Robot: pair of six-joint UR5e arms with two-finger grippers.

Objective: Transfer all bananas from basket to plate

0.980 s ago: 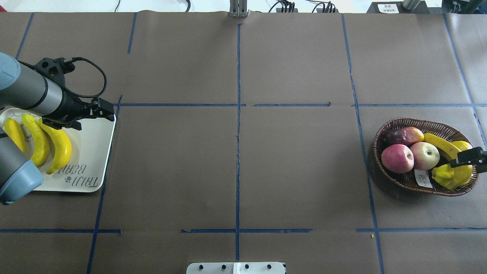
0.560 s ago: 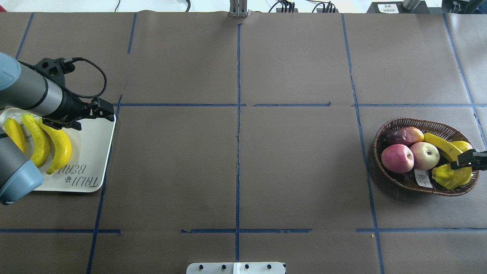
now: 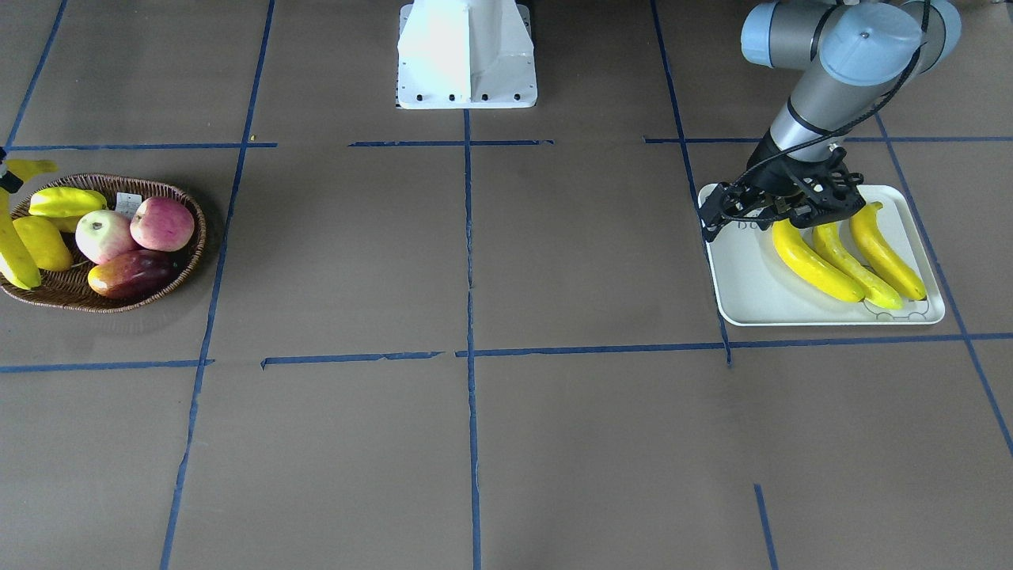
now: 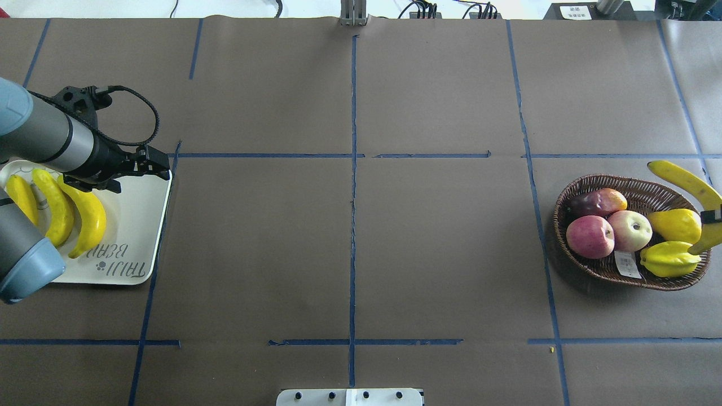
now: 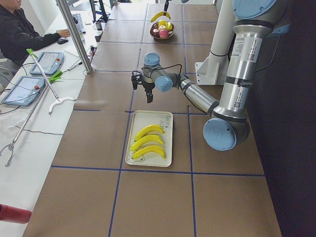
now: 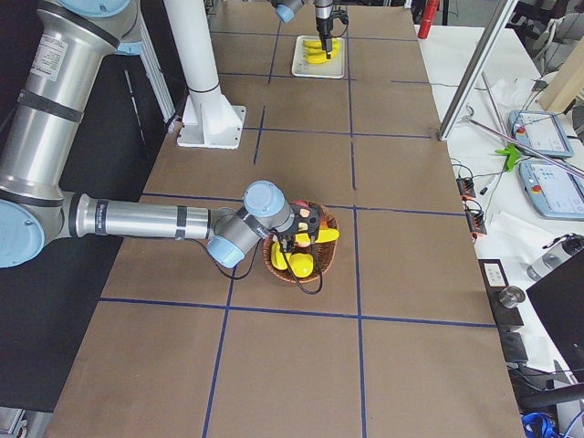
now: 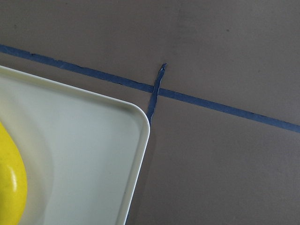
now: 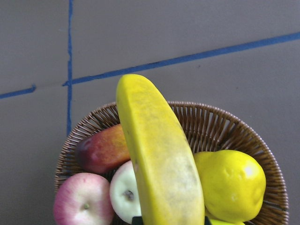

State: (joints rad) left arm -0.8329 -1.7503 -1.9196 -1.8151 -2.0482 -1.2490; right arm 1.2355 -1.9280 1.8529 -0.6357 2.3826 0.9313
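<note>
Three yellow bananas [image 4: 90,217] lie side by side on the white plate [image 4: 135,214], also in the front view [image 3: 815,265]. My left gripper [image 4: 163,168] hangs open and empty over the plate's far corner; its wrist view shows that corner [image 7: 93,154] and one banana's end [image 7: 9,187]. My right gripper [image 4: 712,217], at the view's right edge, is shut on the fourth banana [image 4: 685,180] and holds it lifted above the brown wicker basket [image 4: 564,197]. The right wrist view shows this banana [image 8: 159,159] over the basket [image 8: 220,126].
The basket holds two apples [image 4: 589,235], a dark red mango [image 4: 598,201], a yellow pear [image 4: 674,224] and a star fruit [image 4: 668,259]. Blue tape lines cross the brown table. The robot's base plate [image 4: 350,396] sits at the near edge.
My right gripper has lifted the banana up out of the basket; the pear and star fruit now show whole. The left arm has hardly moved.
</note>
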